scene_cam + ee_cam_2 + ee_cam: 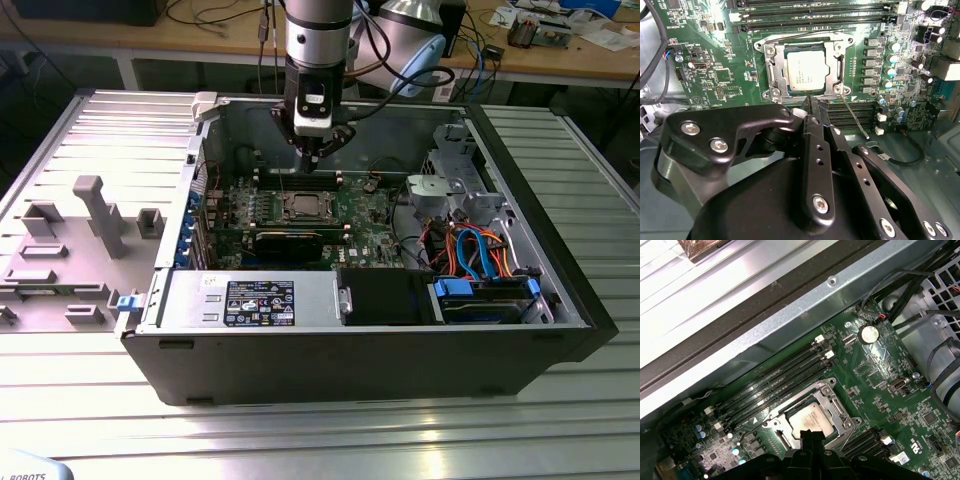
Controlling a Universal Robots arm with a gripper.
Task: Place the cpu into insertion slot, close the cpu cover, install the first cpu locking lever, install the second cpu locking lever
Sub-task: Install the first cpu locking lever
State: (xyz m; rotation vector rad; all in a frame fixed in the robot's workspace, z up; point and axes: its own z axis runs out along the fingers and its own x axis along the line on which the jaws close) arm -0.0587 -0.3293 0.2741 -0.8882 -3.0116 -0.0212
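so far: cpu [805,70] sat in slot [765,50], cover [832,65] lay down over it.
claw: gripper [811,105] was closed, empty, just beside the slot.
step: likely the first lever [854,116], which looked unlatched.
need: fine tip contact on it.

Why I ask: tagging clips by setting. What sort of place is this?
Probably a robotics lab: an open computer case on a slatted metal table, a robot arm above, cluttered workbenches behind.

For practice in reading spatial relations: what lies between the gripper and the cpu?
In the second wrist view, only the cover's silver edge separates gripper and cpu.
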